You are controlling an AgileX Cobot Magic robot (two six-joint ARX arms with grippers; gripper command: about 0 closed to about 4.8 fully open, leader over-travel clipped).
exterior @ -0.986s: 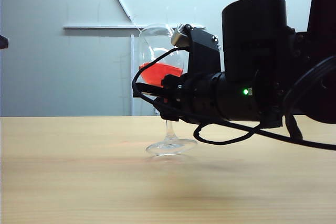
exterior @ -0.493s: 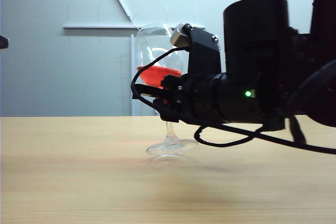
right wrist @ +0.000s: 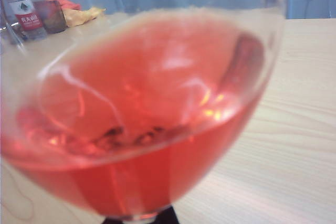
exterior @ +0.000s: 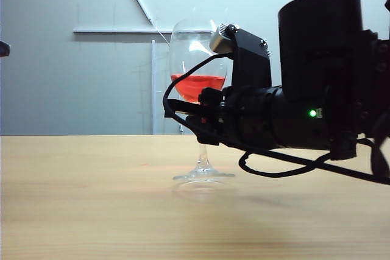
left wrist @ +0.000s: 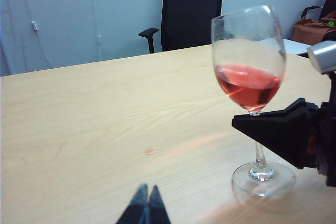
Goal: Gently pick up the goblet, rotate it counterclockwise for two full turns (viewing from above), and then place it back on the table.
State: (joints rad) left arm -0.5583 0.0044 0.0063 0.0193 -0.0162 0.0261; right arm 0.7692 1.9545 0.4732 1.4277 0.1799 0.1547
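Observation:
The goblet point(exterior: 196, 59) is a clear stemmed glass with red liquid, standing upright at the middle of the table point(exterior: 91, 211). My right gripper point(exterior: 178, 111) reaches in level from the right and is shut on the goblet's stem just under the bowl. The round foot lies at the tabletop; I cannot tell if it touches. In the right wrist view the bowl point(right wrist: 147, 119) fills the picture above the right gripper point(right wrist: 139, 220). The left wrist view shows the goblet point(left wrist: 249, 51) with the right gripper point(left wrist: 247, 125) on its stem. My left gripper point(left wrist: 146, 203) is shut and empty, well away from the glass.
A black office chair point(left wrist: 191, 11) stands behind the far table edge. A brown bag point(left wrist: 315, 27) lies on a side surface. A plastic bottle point(right wrist: 23, 17) stands far off. A small spot point(left wrist: 149, 151) marks the table point(left wrist: 79, 129).
The goblet has gone from tilted to upright and shifted a little to the right with the right arm. The liquid has levelled.

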